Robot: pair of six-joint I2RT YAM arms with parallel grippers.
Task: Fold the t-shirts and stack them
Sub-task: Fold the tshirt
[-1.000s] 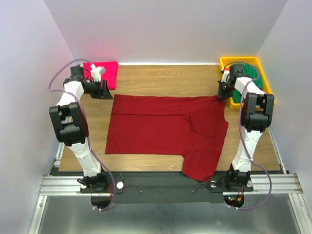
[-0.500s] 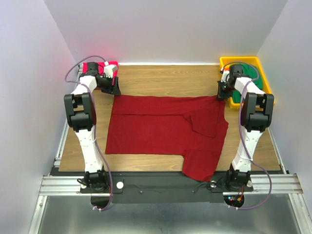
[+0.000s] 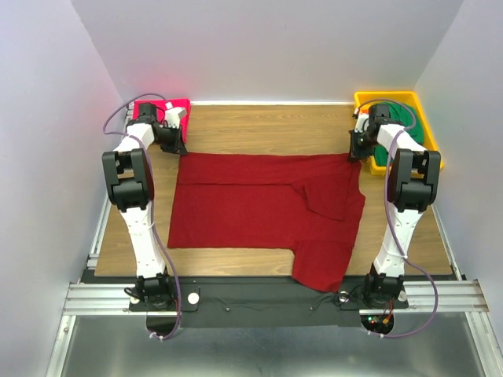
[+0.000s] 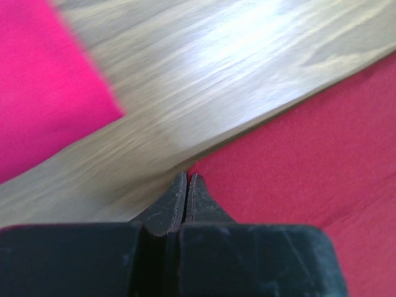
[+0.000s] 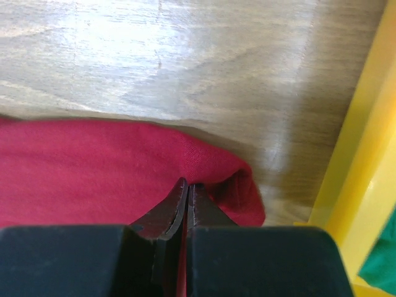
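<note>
The maroon t-shirt (image 3: 267, 212) lies spread flat mid-table, one sleeve folded inward and the other hanging over the near edge. My left gripper (image 3: 180, 147) is shut at its far left corner; in the left wrist view the corner of the cloth (image 4: 309, 161) ends right between the closed tips (image 4: 187, 178). My right gripper (image 3: 355, 154) is shut on the far right corner, where maroon cloth (image 5: 93, 167) bunches around the tips (image 5: 187, 184). The pink t-shirt (image 3: 161, 106) lies folded at the back left. The green t-shirt (image 3: 409, 118) is in the bin.
A yellow plastic bin (image 3: 385, 97) stands at the back right corner, its wall (image 5: 365, 154) close beside my right gripper. White walls enclose the table on three sides. Bare wood (image 3: 267, 129) runs behind the maroon shirt.
My left arm swung from over the pink shirt to the maroon shirt's far left corner and its jaws closed there. The maroon shirt shifted slightly left. The right arm held still.
</note>
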